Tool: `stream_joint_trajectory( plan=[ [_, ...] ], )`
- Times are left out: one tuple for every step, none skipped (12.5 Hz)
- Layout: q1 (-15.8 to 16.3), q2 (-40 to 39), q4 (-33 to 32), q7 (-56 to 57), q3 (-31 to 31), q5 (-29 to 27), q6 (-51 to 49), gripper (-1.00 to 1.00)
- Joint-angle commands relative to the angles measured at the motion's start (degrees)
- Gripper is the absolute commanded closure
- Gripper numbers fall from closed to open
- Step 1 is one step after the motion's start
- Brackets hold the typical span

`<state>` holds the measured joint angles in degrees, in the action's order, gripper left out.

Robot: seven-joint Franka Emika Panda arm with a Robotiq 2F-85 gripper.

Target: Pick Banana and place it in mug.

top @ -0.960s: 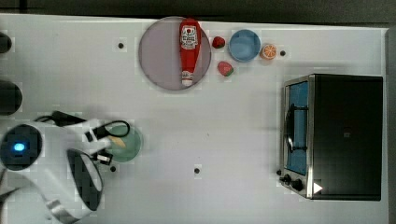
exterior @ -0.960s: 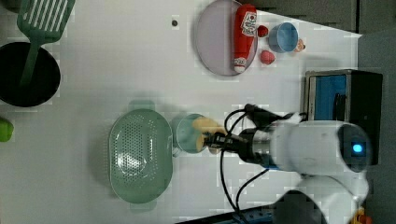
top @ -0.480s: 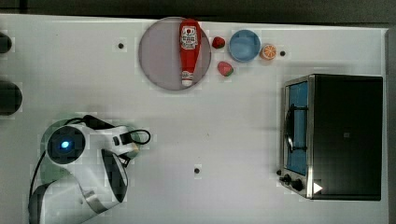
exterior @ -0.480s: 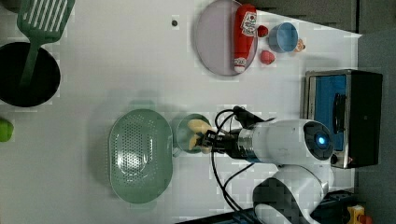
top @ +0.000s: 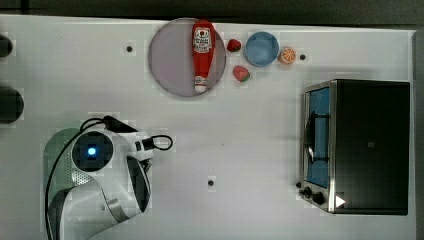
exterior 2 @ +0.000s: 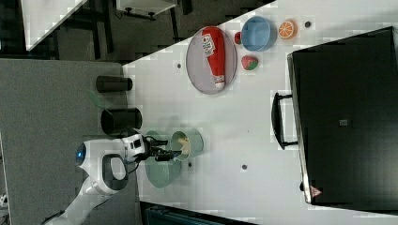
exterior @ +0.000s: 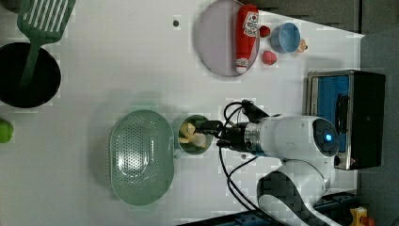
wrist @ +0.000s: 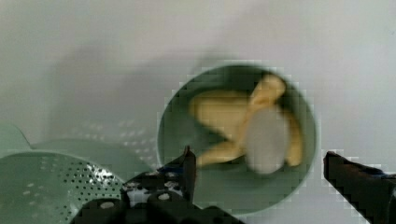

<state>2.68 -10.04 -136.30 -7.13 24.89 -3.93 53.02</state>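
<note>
The banana [wrist: 238, 123] is lying inside the mug [wrist: 180, 116], pale cream-yellow pieces resting against the sage-green inner wall, with a whitish blurred end showing near the middle; in the left view the banana [exterior: 192, 136] is sitting in the mug [exterior: 184, 145], which is standing on the white desk [exterior: 117, 70] just beside the perforated green basket [exterior: 141, 157]; the gripper [wrist: 259, 168] is hovering over the mug's rim with its fingers [wrist: 189, 165] standing wide apart, one dark tip on each side of the mug's opening, and nothing is gripped between them; the banana is lying between and beyond the fingertips, apart from both; in the left view the gripper [exterior: 210, 133] is reaching toward the mug from the left view's right, at the mug's edge; in the right view the mug [exterior 2: 193, 142] is showing the banana [exterior 2: 184, 144] inside, with the gripper [exterior 2: 165, 155] just beside it and the basket [exterior 2: 162, 174] close below; farther off on the desk, in the top view, a red ketchup bottle [top: 202, 53] is lying across a grey plate [top: 170, 60]; a blue bowl [top: 262, 48], an orange slice [top: 287, 55] and two strawberries [top: 241, 73] are sitting near it; a toaster oven [top: 357, 145] is standing at the top view's right.
</note>
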Motion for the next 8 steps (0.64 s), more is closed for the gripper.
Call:
stream_joint_trajectory(
  plan=[
    [0.57, 4.4, 1.36, -2.81, 0.63, -0.06, -1.13, -1.0],
    [0.4, 6.2, 2.0, -2.81, 0.32, -0.12, -1.32, -1.0],
    [0.2, 8.59, 2.52, -2.81, -0.39, -0.14, -2.38, -1.0],
    [-0.05, 11.3, 3.31, -2.81, -1.58, -0.16, -4.76, -1.0],
    [-0.4, 14.09, 4.6, -2.8, -3.28, -0.15, -9.84, -1.0],
    [-0.7, 16.56, 6.51, -2.77, -5.46, -0.15, -16.77, -1.0],
    [-0.86, 18.47, 9.34, -2.2, -7.9, -0.15, -23.3, -1.0],
    [-0.98, 19.66, 12.58, -2.16, -10.48, -0.15, -28.98, -1.0]
  ],
)
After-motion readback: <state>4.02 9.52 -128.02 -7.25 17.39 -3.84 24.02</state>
